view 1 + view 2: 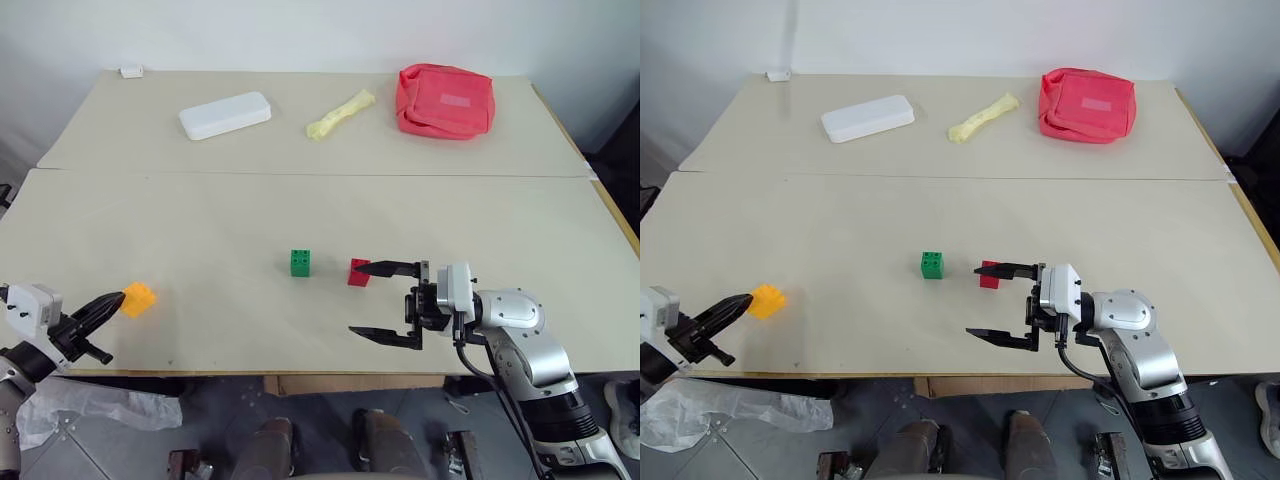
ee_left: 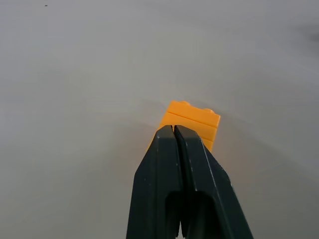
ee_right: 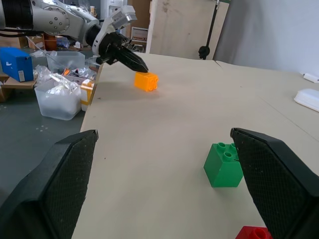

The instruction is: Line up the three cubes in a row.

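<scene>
The orange-yellow cube (image 1: pixel 139 298) sits near the table's front left edge. My left gripper (image 1: pixel 115 301) is shut, and its joined fingertips (image 2: pixel 173 130) rest against the cube's near side without holding it. The green cube (image 1: pixel 300 262) stands in the middle of the table, with the red cube (image 1: pixel 358 272) a short way to its right. My right gripper (image 1: pixel 357 299) is open and points left. Its far fingertip lies over the red cube and its near one hangs closer to the front edge. In the right wrist view the green cube (image 3: pixel 223 165) and the orange-yellow cube (image 3: pixel 146 81) lie ahead between the fingers.
At the back of the table lie a white rectangular case (image 1: pixel 224 114), a pale yellow crumpled item (image 1: pixel 340 113) and a pinkish-red pouch (image 1: pixel 444 100). A seam (image 1: pixel 300 174) crosses the table. Plastic bins (image 3: pixel 62 97) stand on the floor off the left edge.
</scene>
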`<state>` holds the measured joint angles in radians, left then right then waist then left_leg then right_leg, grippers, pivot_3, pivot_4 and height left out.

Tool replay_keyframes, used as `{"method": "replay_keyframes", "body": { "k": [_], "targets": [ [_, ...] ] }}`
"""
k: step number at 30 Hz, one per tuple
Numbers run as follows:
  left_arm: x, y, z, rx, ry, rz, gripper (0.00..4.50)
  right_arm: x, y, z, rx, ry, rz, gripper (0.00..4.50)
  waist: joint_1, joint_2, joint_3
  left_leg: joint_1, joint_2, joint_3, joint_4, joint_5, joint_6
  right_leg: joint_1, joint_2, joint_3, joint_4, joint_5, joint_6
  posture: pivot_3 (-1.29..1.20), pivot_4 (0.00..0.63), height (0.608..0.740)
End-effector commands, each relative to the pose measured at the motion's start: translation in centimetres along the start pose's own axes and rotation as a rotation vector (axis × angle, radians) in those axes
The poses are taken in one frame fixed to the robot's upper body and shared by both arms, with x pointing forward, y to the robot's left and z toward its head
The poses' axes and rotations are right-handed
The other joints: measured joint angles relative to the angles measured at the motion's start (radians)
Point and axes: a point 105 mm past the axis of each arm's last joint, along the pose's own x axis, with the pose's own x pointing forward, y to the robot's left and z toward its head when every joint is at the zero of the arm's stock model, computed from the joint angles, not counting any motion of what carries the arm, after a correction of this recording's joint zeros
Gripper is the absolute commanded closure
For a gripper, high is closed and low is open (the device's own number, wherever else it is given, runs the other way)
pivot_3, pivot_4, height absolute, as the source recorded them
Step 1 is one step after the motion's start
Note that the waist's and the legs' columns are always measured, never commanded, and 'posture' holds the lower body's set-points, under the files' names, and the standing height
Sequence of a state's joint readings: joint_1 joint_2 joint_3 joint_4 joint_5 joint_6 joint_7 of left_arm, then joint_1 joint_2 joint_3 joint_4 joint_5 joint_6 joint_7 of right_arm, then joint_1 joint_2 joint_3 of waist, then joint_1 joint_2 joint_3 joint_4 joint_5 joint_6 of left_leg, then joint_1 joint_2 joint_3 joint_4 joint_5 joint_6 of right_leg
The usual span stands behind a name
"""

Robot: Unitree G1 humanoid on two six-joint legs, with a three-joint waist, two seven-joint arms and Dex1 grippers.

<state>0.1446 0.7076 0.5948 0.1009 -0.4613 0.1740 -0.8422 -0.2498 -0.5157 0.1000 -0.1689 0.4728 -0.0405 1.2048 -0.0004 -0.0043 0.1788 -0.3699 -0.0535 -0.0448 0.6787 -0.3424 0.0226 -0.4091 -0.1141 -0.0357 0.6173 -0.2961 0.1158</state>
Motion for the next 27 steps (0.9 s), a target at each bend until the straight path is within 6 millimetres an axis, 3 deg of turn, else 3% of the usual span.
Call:
{"method": "replay_keyframes", "body": {
  "k": [1, 10, 17, 21, 27],
  "targets": [
    [0.0, 0.1, -1.6, -0.021, 0.057, 0.011, 4.47, 0.2, -0.1, 1.0, -0.043, -0.025, 0.003, 0.00, 0.001, 0.001, -0.001, 0.000, 0.000, 0.000, 0.000, 0.000, 0.000, 0.000, 0.000, 0.000, 0.000, 0.000, 0.000, 0.00, 0.150, 0.740],
    [-2.7, 1.5, -3.6, -0.056, 0.119, 0.091, 4.47, 0.3, -0.3, 1.1, -0.048, -0.028, -0.006, 0.00, -0.004, 0.006, -0.003, 0.001, 0.000, 0.001, -0.001, 0.000, 0.000, 0.000, 0.000, 0.001, 0.001, 0.000, 0.000, 0.00, 0.150, 0.740],
    [-4.0, 2.0, -4.0, -0.071, 0.119, 0.133, 4.47, 0.5, -0.3, 1.0, -0.045, -0.033, -0.007, 0.00, 0.002, 0.005, -0.003, 0.000, 0.000, 0.000, -0.001, 0.000, 0.000, 0.000, 0.000, 0.000, 0.000, 0.000, -0.001, 0.00, 0.150, 0.740],
    [-5.7, 2.8, -3.2, -0.077, 0.072, 0.193, 4.47, 0.4, -0.3, 1.0, -0.047, -0.030, -0.010, 0.00, -0.002, 0.005, -0.003, 0.000, 0.000, 0.000, -0.001, 0.000, 0.000, 0.000, 0.000, 0.001, -0.001, 0.000, -0.001, 0.00, 0.150, 0.740],
    [-7.6, 2.7, -3.9, -0.108, 0.098, 0.212, 4.47, 0.3, -0.3, 0.9, -0.045, -0.026, -0.018, 0.00, -0.003, 0.005, -0.003, 0.000, 0.001, 0.001, -0.006, 0.000, 0.000, -0.001, 0.000, 0.000, -0.004, 0.000, -0.001, 0.00, 0.150, 0.740]
  ]
}}
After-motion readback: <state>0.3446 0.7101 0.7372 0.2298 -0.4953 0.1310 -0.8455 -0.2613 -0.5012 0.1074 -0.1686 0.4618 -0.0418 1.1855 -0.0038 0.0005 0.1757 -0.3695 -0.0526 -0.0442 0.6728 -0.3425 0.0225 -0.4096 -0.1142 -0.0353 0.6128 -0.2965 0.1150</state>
